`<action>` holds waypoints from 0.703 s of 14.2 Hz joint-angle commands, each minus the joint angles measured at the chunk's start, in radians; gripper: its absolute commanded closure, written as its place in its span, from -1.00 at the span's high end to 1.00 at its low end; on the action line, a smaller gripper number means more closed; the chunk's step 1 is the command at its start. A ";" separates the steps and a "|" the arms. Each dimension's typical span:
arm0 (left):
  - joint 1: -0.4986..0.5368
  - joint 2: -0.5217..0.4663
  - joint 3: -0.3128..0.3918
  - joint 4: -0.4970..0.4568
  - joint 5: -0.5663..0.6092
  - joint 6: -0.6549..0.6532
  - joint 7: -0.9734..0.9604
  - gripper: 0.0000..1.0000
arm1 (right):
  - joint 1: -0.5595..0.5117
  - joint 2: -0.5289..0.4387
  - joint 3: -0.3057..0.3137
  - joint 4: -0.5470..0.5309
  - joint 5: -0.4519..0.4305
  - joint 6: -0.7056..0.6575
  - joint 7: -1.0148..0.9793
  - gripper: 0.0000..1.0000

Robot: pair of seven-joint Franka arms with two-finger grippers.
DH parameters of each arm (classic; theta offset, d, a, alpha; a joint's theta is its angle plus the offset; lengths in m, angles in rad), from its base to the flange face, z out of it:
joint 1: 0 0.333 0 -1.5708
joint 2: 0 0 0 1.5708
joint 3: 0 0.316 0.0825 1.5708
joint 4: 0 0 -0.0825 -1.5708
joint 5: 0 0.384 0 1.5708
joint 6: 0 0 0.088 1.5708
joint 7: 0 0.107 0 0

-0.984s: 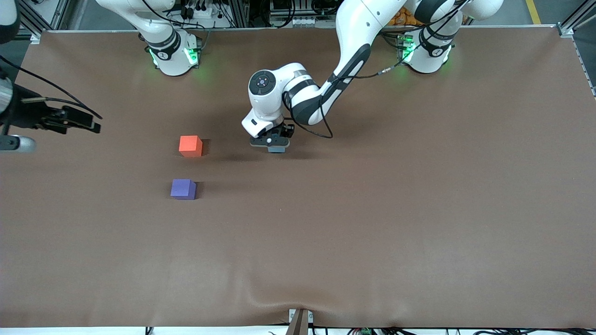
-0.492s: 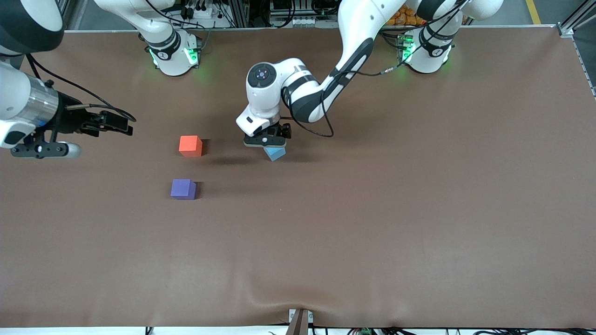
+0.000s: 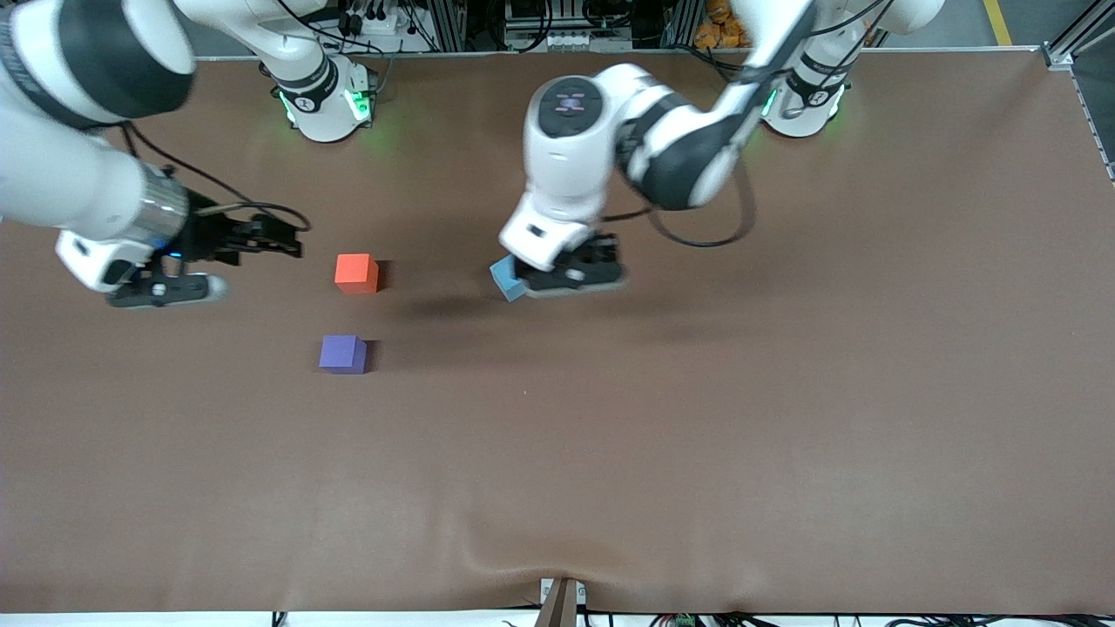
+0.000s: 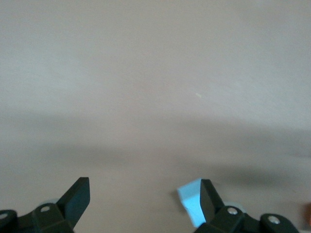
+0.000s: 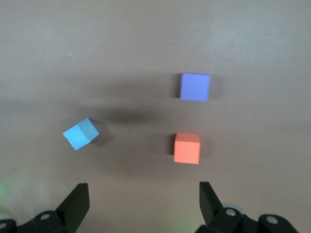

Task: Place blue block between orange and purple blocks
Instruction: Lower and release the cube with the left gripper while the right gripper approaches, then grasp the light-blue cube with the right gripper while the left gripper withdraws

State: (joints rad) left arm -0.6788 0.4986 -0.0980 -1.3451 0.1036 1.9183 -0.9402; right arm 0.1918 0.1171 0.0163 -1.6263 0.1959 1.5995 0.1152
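Note:
The blue block (image 3: 506,279) lies on the brown table, turned at an angle, level with the orange block (image 3: 356,273) and toward the left arm's end from it. The purple block (image 3: 342,353) sits nearer the front camera than the orange one, with a gap between them. My left gripper (image 3: 575,279) is open and empty above the table; the blue block (image 4: 192,201) shows just beside one finger (image 4: 210,196). My right gripper (image 3: 165,292) is open and empty over the table toward the right arm's end from the orange block. Its wrist view shows the blue (image 5: 81,133), orange (image 5: 187,148) and purple (image 5: 195,87) blocks.
The brown table cover (image 3: 697,418) spreads wide around the blocks. The arm bases (image 3: 322,104) stand along the table's edge farthest from the front camera.
My left gripper has opened, let go of the blue block and risen, shifting toward the left arm's end. The blue block now rests on the table. My right arm has moved in toward the orange block.

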 commanded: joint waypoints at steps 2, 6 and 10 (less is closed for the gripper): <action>0.126 -0.066 -0.011 -0.035 0.021 -0.108 0.032 1.00 | 0.142 0.042 -0.009 -0.049 0.007 0.075 0.012 1.00; 0.289 -0.109 -0.011 -0.046 0.021 -0.227 0.173 1.00 | 0.283 0.157 -0.009 -0.073 0.004 0.247 0.012 1.00; 0.450 -0.233 -0.022 -0.136 0.005 -0.275 0.369 1.00 | 0.438 0.268 -0.010 -0.107 0.000 0.446 0.105 1.00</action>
State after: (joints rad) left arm -0.2823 0.3772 -0.1013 -1.3744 0.1067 1.6561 -0.6301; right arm 0.5641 0.3524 0.0188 -1.7167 0.1959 1.9745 0.1593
